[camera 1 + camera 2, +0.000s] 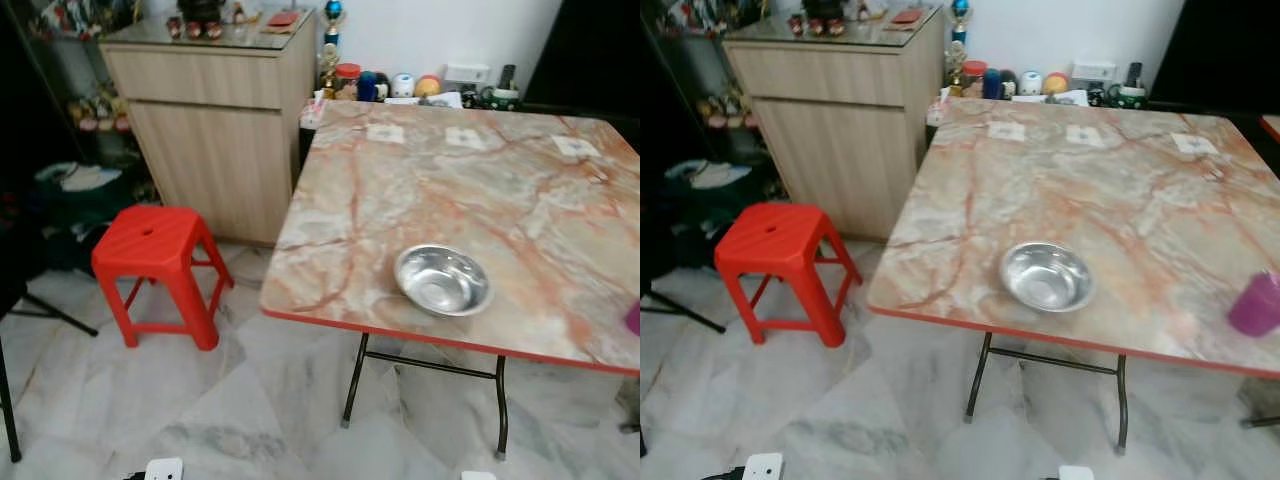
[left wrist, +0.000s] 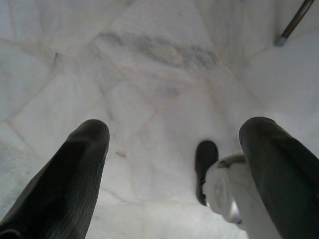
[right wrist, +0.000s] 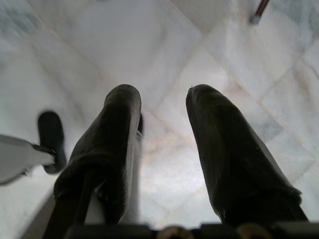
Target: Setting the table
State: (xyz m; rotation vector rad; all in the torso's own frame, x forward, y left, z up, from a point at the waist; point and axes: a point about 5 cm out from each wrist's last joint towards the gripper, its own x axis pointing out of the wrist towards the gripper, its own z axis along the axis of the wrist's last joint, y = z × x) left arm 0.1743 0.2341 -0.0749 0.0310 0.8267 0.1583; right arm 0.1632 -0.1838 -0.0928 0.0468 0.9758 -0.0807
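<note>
A shiny steel bowl [image 1: 442, 280] sits empty near the front edge of the marble-patterned table [image 1: 470, 190]. A purple cup [image 1: 1255, 305] stands at the table's front right, close to the red rim. Both arms hang low over the floor. In the left wrist view my left gripper [image 2: 175, 128] is open, its fingers [image 2: 84, 149] spread wide above white tiles. My right gripper [image 3: 163, 97] also points at the floor, its fingers [image 3: 122, 114] a little apart with nothing between them.
A red plastic stool [image 1: 155, 250] stands left of the table, in front of a wooden cabinet [image 1: 210, 120]. Jars and small items [image 1: 400, 85] line the wall behind the table. Thin black table legs [image 1: 353, 380] rise from the marble floor. The floor shows below.
</note>
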